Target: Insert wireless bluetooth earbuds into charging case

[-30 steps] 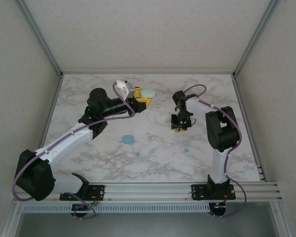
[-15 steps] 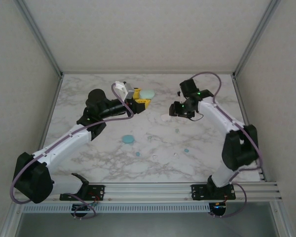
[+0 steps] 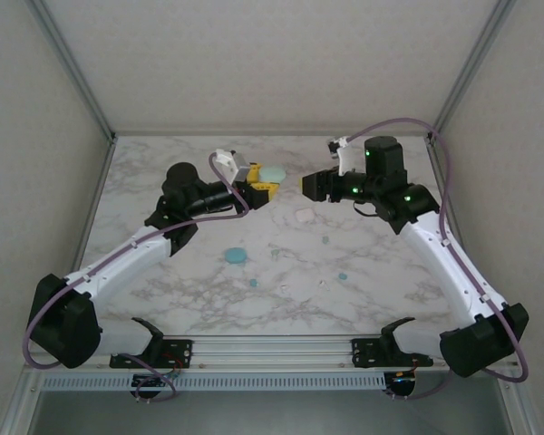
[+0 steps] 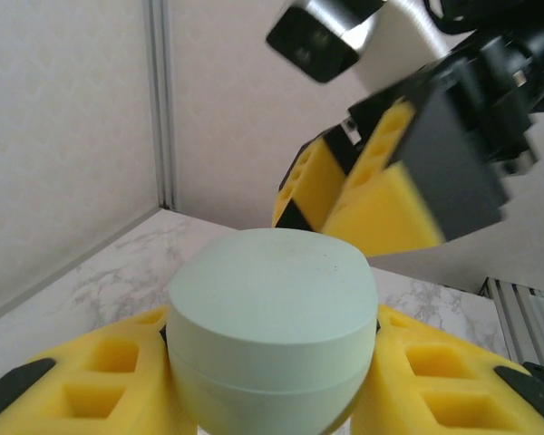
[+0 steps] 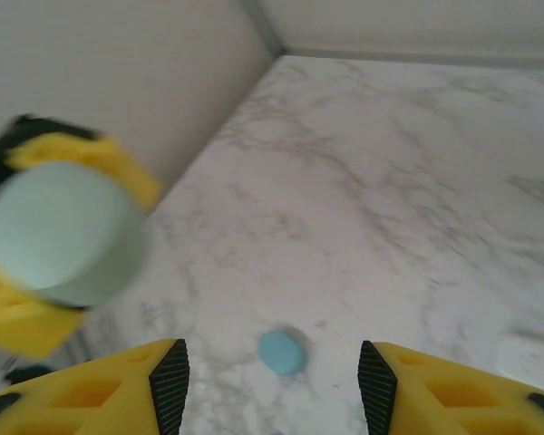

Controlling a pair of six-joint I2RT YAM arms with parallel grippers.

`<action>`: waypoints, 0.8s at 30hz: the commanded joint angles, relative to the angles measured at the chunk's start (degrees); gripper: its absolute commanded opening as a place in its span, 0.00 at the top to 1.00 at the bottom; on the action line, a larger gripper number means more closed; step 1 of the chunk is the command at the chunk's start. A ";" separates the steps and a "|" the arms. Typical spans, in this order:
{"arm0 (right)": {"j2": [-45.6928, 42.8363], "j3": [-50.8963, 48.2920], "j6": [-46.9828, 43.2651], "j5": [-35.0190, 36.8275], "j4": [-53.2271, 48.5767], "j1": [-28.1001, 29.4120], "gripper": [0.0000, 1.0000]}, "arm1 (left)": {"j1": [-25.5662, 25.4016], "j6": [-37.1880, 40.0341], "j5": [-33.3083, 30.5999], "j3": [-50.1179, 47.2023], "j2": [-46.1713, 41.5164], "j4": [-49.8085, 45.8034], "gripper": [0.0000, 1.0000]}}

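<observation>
My left gripper (image 3: 267,182) is raised over the back of the table, shut on a pale green charging case (image 3: 272,172). In the left wrist view the closed case (image 4: 272,308) sits between the yellow fingers (image 4: 100,385). My right gripper (image 3: 307,185) hovers just right of it, open and holding nothing, and it also appears close ahead in the left wrist view (image 4: 381,186). Several tiny earbuds lie on the marble: teal ones (image 3: 325,240) (image 3: 343,275) (image 3: 252,282) and pale ones (image 3: 323,283) (image 3: 281,288).
A white case (image 3: 305,216) lies below the right gripper on the marble table (image 3: 163,290). A teal-blue case (image 3: 236,256) lies left of centre, and shows between the open right fingers (image 5: 281,352). Frame posts and walls bound the back and sides.
The right arm has lifted from the table's middle and swung back and left toward the held green case, and its jaws have opened. A small teal earbud now shows where it was. The left arm is still.
</observation>
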 commanded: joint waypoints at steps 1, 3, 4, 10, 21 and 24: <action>1.10 1.56 -3.21 -7.50 1.34 1.12 0.44 | -0.53 -1.23 1.72 2.45 0.68 3.46 0.68; 2.24 3.35 -4.00 -8.25 -1.14 1.48 0.44 | -0.55 -1.45 1.90 2.55 0.81 3.54 0.67; 2.72 3.63 -4.13 -9.19 -1.71 1.49 0.44 | -0.58 -1.35 1.75 2.47 0.61 3.50 0.67; 2.94 3.19 -2.66 -11.49 0.98 1.73 0.44 | -0.62 -0.76 1.94 2.63 0.32 2.53 0.67; 5.84 5.04 1.97 -8.09 3.17 1.85 0.45 | -0.73 -0.14 2.84 2.59 -0.30 0.82 0.68; 6.10 5.28 2.66 -9.29 4.21 1.84 0.45 | -0.84 -0.01 2.70 2.19 -0.47 0.63 0.68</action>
